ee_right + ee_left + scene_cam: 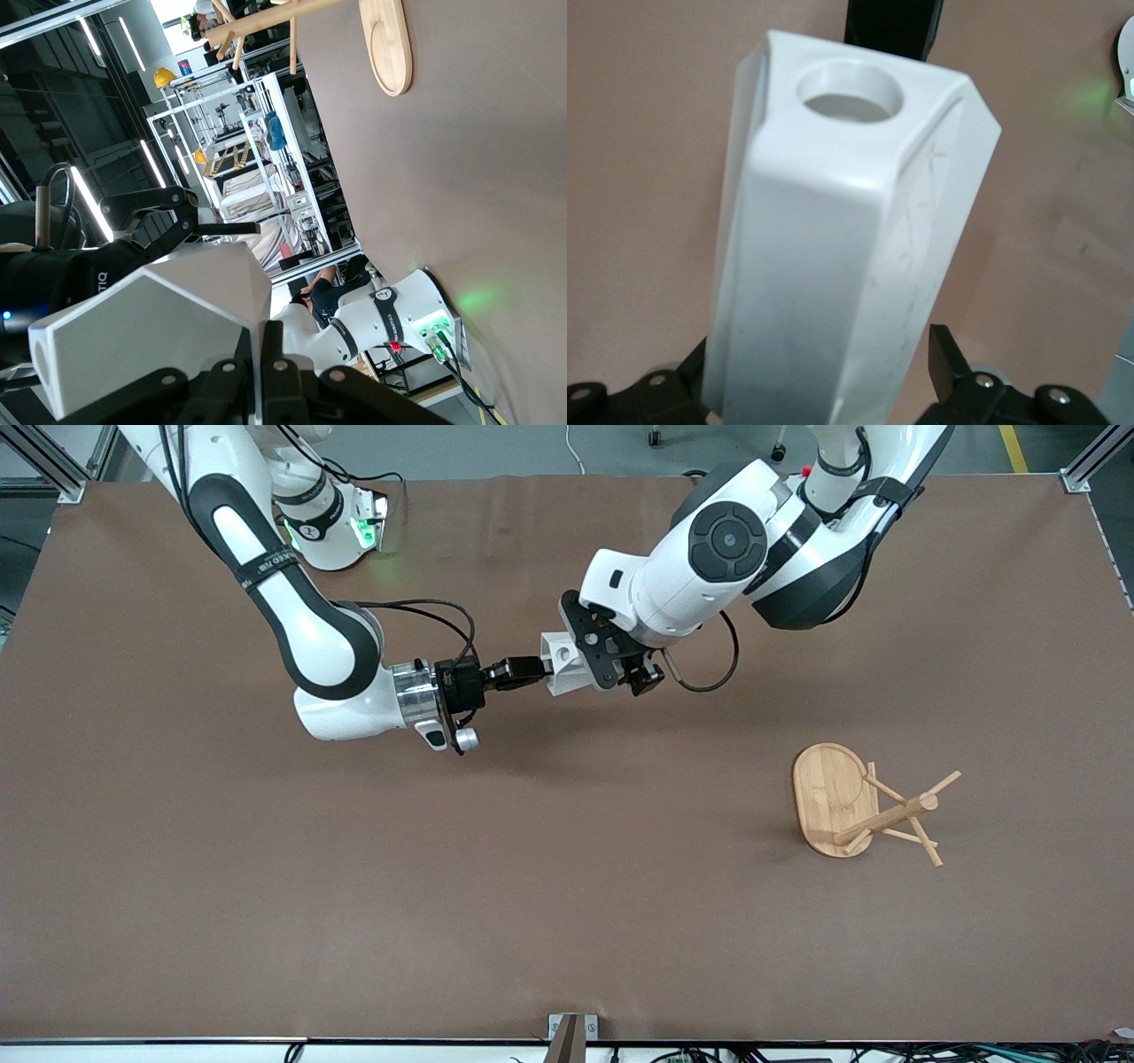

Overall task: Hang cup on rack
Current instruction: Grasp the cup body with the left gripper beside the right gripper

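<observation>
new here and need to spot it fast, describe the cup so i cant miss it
Look above the brown table, mid-air where the two arms meet. The cup is the small white faceted block there, a round hole in its end, unlike the bamboo rack.

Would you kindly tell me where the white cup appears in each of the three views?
Front view: the cup is in the air between the right gripper and the left gripper.
Left wrist view: the cup fills the centre.
Right wrist view: the cup sits low.
Shared landmark: the brown table.
</observation>
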`<state>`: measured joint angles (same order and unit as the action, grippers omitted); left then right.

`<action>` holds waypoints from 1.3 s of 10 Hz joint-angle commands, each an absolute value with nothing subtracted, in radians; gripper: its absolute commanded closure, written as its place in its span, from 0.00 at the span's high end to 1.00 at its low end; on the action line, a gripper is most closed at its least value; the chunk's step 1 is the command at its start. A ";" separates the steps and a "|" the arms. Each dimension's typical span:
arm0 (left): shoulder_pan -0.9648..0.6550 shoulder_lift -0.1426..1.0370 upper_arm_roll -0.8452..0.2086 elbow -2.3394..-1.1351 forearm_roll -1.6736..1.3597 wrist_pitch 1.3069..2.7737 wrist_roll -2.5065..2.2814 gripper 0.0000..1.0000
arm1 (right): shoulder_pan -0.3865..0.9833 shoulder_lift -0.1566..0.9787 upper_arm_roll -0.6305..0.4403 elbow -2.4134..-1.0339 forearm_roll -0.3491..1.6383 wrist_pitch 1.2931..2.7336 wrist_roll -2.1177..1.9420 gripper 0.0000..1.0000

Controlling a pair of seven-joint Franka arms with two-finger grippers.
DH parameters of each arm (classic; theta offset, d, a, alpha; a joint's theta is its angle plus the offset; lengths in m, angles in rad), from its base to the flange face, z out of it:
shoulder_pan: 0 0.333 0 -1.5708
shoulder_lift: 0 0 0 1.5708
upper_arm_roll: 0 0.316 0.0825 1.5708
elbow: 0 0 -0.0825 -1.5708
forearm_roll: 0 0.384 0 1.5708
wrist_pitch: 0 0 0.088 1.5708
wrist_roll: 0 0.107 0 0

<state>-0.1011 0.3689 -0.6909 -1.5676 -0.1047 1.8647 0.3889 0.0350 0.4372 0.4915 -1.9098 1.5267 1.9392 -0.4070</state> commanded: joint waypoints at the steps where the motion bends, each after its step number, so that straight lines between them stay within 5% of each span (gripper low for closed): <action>1: -0.101 0.396 -0.701 -1.571 -0.080 1.882 0.370 0.96 | 0.035 0.419 0.502 -1.931 1.560 1.957 -0.428 0.02; 5: -0.101 0.394 -0.701 -1.572 -0.078 1.947 0.304 0.92 | 0.035 0.419 0.502 -1.930 1.560 1.959 -0.426 0.02; 6: -0.104 0.394 -0.703 -1.572 -0.069 1.948 0.296 0.79 | 0.035 0.419 0.502 -1.930 1.560 1.959 -0.426 0.02; 8: -0.103 0.391 -0.703 -1.571 -0.057 1.951 0.293 0.28 | 0.035 0.417 0.502 -1.930 1.560 1.959 -0.426 0.02; 11: -0.100 0.391 -0.710 -1.571 0.000 1.986 0.278 0.13 | 0.037 0.417 0.502 -1.930 1.559 1.959 -0.425 0.04; 12: -0.100 0.391 -0.710 -1.571 0.000 1.988 0.278 0.11 | 0.035 0.417 0.502 -1.927 1.559 1.956 -0.419 0.15; 13: -0.098 0.391 -0.710 -1.572 -0.002 1.987 0.278 0.11 | 0.029 0.417 0.502 -1.927 1.559 1.956 -0.420 0.96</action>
<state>-0.0999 0.3683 -0.7045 -1.5661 -0.0347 1.9501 0.3083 0.0306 0.4372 0.4892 -1.9061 1.5369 1.9591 -0.4199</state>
